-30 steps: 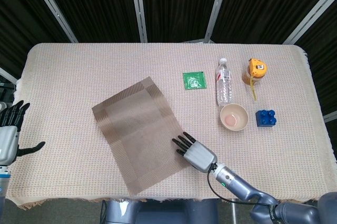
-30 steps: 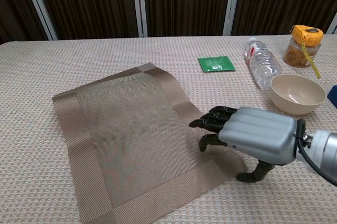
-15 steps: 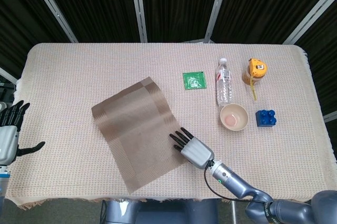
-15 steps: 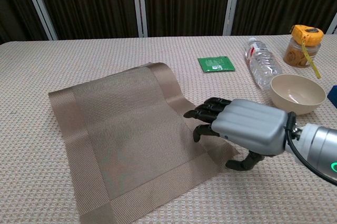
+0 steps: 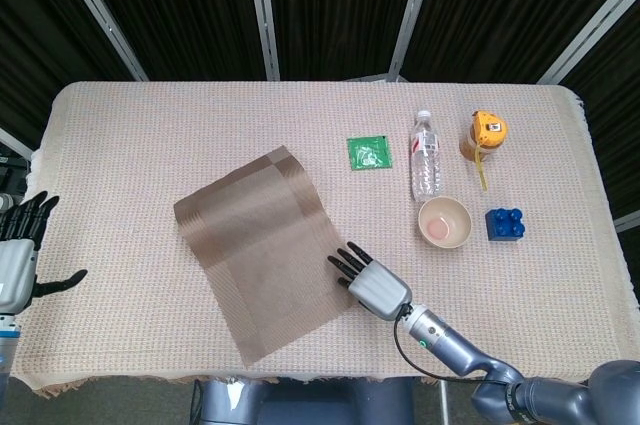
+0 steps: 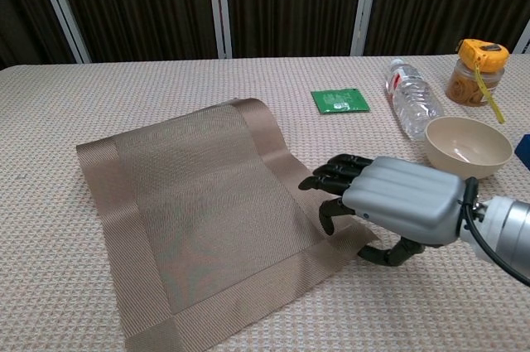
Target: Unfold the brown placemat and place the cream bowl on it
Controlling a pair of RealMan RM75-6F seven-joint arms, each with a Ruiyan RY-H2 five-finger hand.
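Covering the desk is a beige woven cloth, dark curtains behind; the right robot hand rests fingers spread on the brown placemat, the left robot hand spread, holding nothing.

One placemat, bowl, bottle, packet.

Silver-backed right hand, black fingers, black cable at wrist

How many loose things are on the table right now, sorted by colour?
Brown: 1, the placemat
Cream: 1, the bowl
Green: 1, the packet
Clear: 1, the water bottle
Orange-yellow: 2, the jar and tape measure
Blue: 1, the toy brick
Total: 7
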